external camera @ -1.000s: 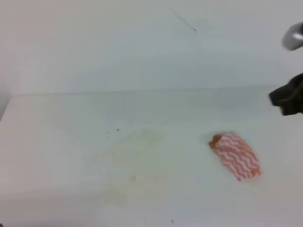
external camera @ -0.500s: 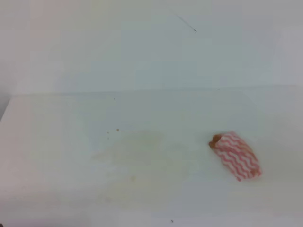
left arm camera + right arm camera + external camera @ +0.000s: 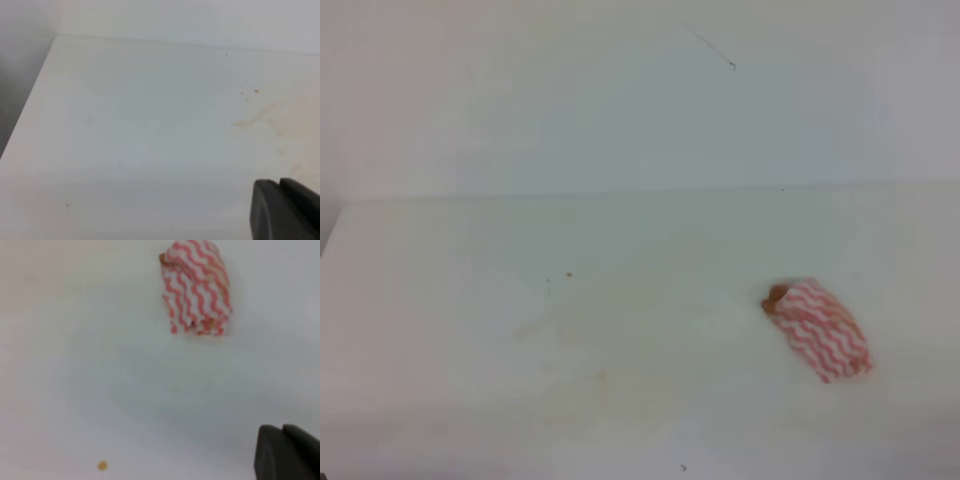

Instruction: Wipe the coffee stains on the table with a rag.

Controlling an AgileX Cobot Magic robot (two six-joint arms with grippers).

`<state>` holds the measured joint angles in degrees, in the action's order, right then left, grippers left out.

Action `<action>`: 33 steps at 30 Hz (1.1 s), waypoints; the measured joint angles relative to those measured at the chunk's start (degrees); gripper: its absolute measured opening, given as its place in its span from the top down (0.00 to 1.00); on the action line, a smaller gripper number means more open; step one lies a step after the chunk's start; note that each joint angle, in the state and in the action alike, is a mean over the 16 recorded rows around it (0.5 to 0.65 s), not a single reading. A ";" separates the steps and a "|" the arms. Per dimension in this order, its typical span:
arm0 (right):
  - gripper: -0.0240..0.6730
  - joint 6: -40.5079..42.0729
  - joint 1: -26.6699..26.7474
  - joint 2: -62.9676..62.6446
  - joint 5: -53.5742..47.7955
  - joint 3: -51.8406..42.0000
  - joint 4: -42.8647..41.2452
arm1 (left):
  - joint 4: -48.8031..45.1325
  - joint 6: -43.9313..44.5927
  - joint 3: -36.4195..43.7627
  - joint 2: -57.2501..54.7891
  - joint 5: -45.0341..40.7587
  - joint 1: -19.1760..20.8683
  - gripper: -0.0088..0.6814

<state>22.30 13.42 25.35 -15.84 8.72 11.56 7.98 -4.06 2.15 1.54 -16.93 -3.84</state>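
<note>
The rag point(image 3: 818, 330), red-and-white wavy striped with an orange-brown patch at its upper left end, lies loose on the right half of the white table point(image 3: 440, 300). From the right wrist it shows as the rag point(image 3: 197, 290) near the top. The coffee stains point(image 3: 595, 340) are a faint yellowish smear at mid-table, also seen as faint coffee stains point(image 3: 260, 117) from the left wrist. No gripper shows in the exterior high view. My right gripper point(image 3: 282, 432) is shut and empty, well below the rag. My left gripper point(image 3: 281, 187) has its fingers together, holding nothing.
A small brown drop point(image 3: 102, 465) sits on the table at the lower left of the right wrist view. Tiny brown specks point(image 3: 568, 275) lie above the smear. The table's left edge point(image 3: 30, 100) drops off to a dark floor. A white wall stands behind.
The right arm, at the right edge of the exterior high view a second ago, has drawn out of that view. The rag has not moved.
</note>
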 joint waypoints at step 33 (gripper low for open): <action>0.97 -7.43 -15.03 -26.54 -3.10 -9.48 -3.93 | 0.00 0.00 0.00 0.00 0.00 0.00 0.99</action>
<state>14.87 -1.60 -1.19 -18.93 -0.76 7.63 7.98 -4.06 2.15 1.54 -16.93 -3.84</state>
